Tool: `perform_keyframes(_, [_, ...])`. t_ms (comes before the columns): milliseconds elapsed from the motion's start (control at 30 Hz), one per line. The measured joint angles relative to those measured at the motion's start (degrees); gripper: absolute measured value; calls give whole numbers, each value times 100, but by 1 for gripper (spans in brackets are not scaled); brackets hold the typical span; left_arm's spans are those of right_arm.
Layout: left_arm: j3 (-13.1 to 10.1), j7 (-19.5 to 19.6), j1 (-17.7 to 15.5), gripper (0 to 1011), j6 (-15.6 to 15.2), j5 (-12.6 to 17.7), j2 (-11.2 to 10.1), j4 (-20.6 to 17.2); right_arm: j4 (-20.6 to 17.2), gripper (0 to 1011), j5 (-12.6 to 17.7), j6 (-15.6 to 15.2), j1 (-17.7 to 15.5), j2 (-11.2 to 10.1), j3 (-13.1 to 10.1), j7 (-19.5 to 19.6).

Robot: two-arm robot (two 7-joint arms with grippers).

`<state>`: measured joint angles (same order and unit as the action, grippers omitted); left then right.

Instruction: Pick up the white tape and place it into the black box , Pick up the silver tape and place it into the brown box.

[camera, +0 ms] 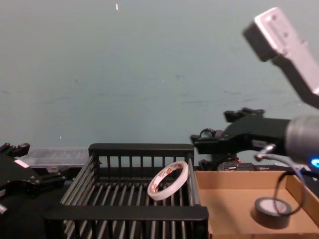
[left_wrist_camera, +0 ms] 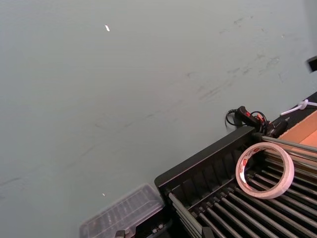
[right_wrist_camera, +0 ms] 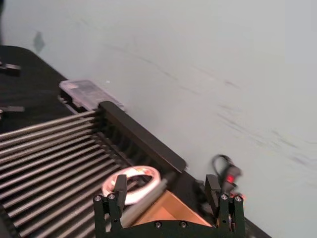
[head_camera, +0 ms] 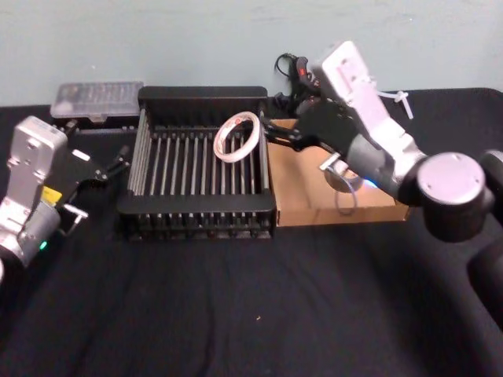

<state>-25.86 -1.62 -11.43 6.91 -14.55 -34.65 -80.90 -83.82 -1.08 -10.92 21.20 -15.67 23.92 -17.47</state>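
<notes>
The white tape [head_camera: 253,141] stands on edge inside the black box [head_camera: 203,94], leaning at its back right corner; it is also seen as the white tape [camera: 182,172] from the chest. My right gripper [head_camera: 267,129] hovers open and empty just right of that corner, over the brown box [head_camera: 306,196]; its fingers [right_wrist_camera: 119,191] stand wide apart to the right of the white tape [right_wrist_camera: 148,173]. The silver tape [camera: 270,211] lies flat in the brown box [camera: 234,199]. My left gripper [head_camera: 110,169] rests open to the left of the black box, apart from it.
A clear plastic case [head_camera: 96,98] lies behind the crate's left corner. Black cables with a red part [head_camera: 295,75] sit against the wall behind the boxes. Black cloth [head_camera: 251,314] covers the table, with free room in front.
</notes>
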Motion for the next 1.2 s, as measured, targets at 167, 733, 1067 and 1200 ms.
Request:
perform_keyframes(167, [0, 0, 0, 1001, 0, 0, 0, 0, -453, 1002, -47, -33, -417, -151, -286, 219])
perform_keyframes(733, [0, 0, 0, 1001, 0, 0, 0, 0, -1039, 1002, -464, 51, -1511, -379, -1059, 889])
perform_keyframes(1067, [0, 0, 0, 1001, 0, 0, 0, 0, -875, 1002, -568, 57, -1620, -280, -1208, 900])
perform_keyframes(1200, [0, 0, 0, 1001, 0, 0, 0, 0, -722, 1002, -589, 57, -1596, -198, -1252, 845])
